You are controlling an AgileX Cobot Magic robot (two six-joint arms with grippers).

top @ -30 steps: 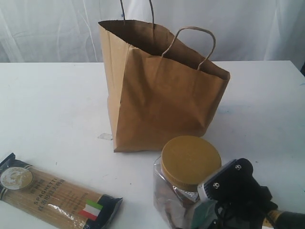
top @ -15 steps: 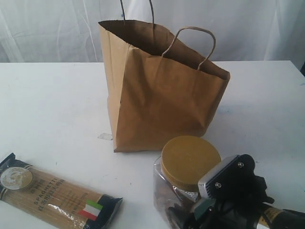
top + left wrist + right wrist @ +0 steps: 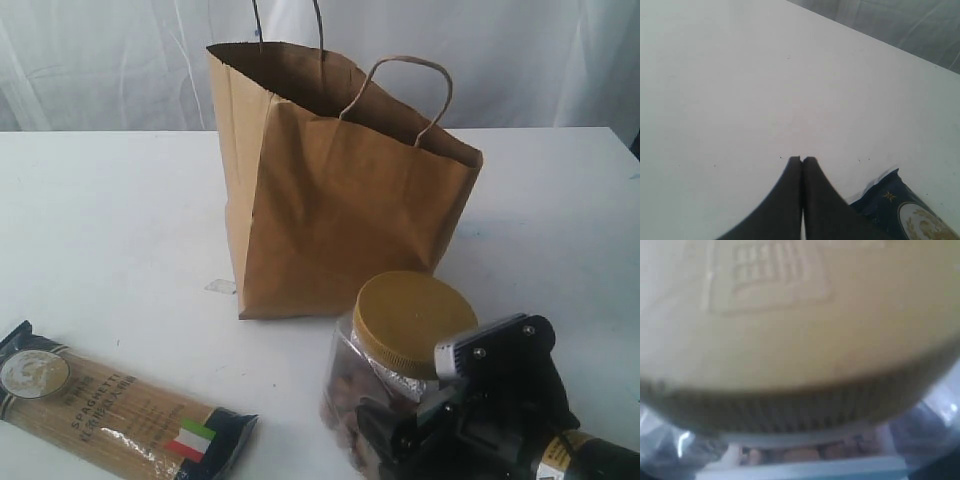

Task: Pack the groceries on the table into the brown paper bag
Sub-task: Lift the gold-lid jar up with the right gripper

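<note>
Bench is white and flat and carries everything. Brown paper bag stands upright with its mouth open, just beyond my right end effector, on the far side of the jar and near it; can't tell if they touch. Spaghetti pack with Italian flag lies flat on the bench, well off to the left of the right end effector, flag end pointing toward it. Clear jar with mustard lid sits inside the right end effector, tilted, lid leaning to the right; brown contents visible through the wall. Right end effector is grasping the jar body, one dark finger across its near side, the other hidden behind it. Right wrist cam is filled by the lid, blurred. Left end effector is clenched, tips together, holding nothing, over bare bench, with the pack's dark blue end just beside it.
</note>
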